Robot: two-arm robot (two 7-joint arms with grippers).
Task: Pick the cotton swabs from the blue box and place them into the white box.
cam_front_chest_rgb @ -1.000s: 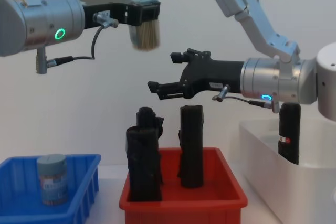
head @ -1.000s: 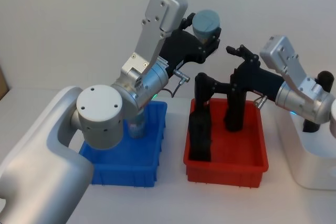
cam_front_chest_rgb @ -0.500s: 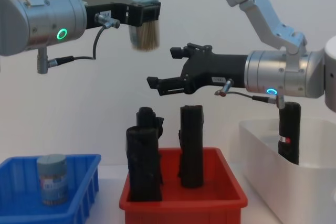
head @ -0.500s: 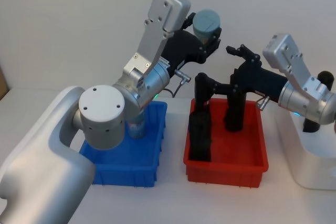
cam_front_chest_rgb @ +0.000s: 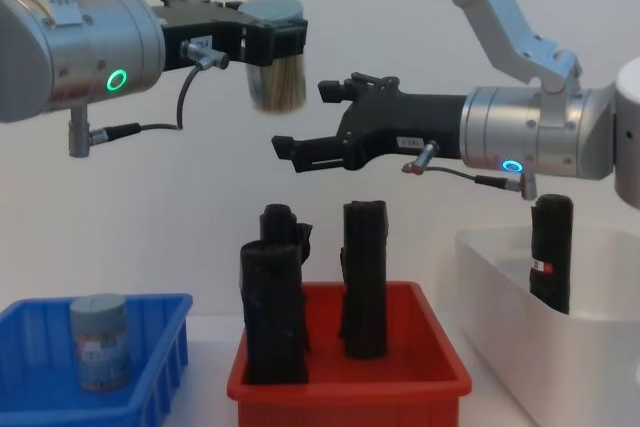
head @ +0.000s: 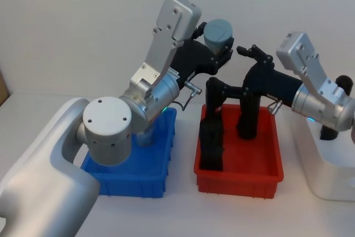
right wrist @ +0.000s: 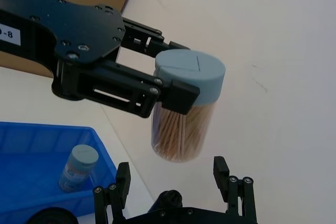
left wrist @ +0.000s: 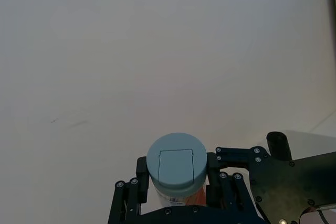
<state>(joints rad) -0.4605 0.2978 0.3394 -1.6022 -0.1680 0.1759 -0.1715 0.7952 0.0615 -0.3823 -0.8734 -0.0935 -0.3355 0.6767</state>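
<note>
Three bins stand on the white desk [head: 66,109]. The blue box [cam_front_chest_rgb: 150,332], below the left end effector [cam_front_chest_rgb: 275,42], holds one tub of cotton swabs [cam_front_chest_rgb: 99,340] standing upright with a small label on its side; the print is too small to read. The red bin [cam_front_chest_rgb: 400,372], below and between the two end effectors, holds upright black cylindrical rolls [cam_front_chest_rgb: 272,292]. The white box [cam_front_chest_rgb: 520,317], beneath the right arm's wrist, contains one black roll [cam_front_chest_rgb: 551,252] with a small red mark near its lower part.

The left arm reaches forward and high above the bins. Its end effector is clamped on a second tub of cotton swabs [right wrist: 186,108] just under the grey-blue lid [left wrist: 176,163], so that the clear body, packed with beige sticks, hangs free beneath the fingers [right wrist: 176,95]. The tub is held roughly upright, well above the red bin.

The right arm extends level toward the held tub. The right end effector [cam_front_chest_rgb: 310,122] stands wide, its two fingers [right wrist: 223,174] spread and holding nothing, just beside and slightly lower than the tub and apart from it.

On the left end effector's black housing the right wrist view shows a white sticker [right wrist: 8,34] ending in "-8"; the rest is cut off.
</note>
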